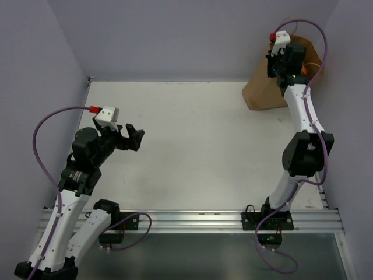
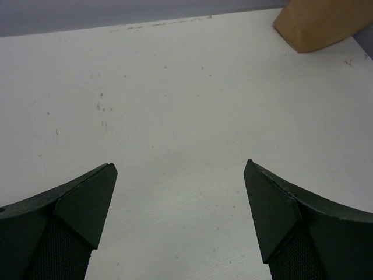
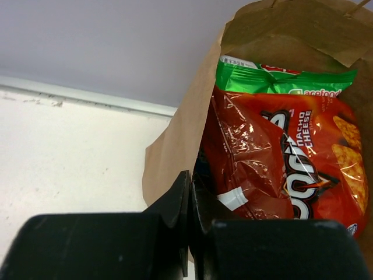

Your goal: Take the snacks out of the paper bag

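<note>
The brown paper bag stands at the far right corner of the table; it also shows in the left wrist view. In the right wrist view its mouth is open and holds a red nacho cheese chip bag with a green-white chip bag behind it. Other snacks are hidden. My right gripper is shut on the bag's left wall at the rim, one finger outside and one inside; from above it sits at the bag's top. My left gripper hangs open and empty over the table's left side.
Purple-grey walls close in the table at the back and both sides. The white table top lies between the arms. A metal rail runs along the near edge.
</note>
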You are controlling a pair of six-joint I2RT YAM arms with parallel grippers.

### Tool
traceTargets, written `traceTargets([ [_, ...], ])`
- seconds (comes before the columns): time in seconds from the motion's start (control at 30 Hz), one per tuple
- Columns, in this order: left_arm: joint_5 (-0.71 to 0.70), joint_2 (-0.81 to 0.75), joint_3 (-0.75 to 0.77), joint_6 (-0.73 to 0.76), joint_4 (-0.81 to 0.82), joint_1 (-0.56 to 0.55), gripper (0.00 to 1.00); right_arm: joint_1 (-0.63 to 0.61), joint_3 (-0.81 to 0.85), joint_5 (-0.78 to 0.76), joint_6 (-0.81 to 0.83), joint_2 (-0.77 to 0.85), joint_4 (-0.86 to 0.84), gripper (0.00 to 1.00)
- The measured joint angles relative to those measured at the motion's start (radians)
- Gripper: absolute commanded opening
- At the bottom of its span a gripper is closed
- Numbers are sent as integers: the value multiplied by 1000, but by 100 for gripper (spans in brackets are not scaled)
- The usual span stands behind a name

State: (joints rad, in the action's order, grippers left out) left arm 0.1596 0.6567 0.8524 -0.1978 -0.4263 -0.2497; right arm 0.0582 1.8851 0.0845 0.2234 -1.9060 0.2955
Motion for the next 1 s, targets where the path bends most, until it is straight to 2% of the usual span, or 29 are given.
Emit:
traceTargets([
  [0.23,-23,-6,2,11,-2,0,100,-92,-255,34,58,232,33,0],
  [0.5,-29,1,66,11,-16,0,100,-347,-570,79,63,582,96,0],
  [0.7,-27,4,106,10,-27,0,100,-481,-700,89,0,801,192,0],
  [0.73,-24,5,114,10,-31,0,100,-489,-718,87,-17,838,208,4],
  [0.77,-22,6,121,10,-33,0,100,-490,-732,83,-32,868,224,20],
  [0.8,-18,6,127,9,-34,0,100,-490,-747,72,-58,906,243,30],
  [0.93,-6,9,143,5,-38,0,100,-489,-754,33,-131,1030,284,54],
  [0.97,-4,11,146,2,-39,0,100,-489,-741,28,-155,1045,292,64],
  [1.0,-1,14,150,-1,-40,0,100,-489,-721,19,-183,1052,299,69],
])
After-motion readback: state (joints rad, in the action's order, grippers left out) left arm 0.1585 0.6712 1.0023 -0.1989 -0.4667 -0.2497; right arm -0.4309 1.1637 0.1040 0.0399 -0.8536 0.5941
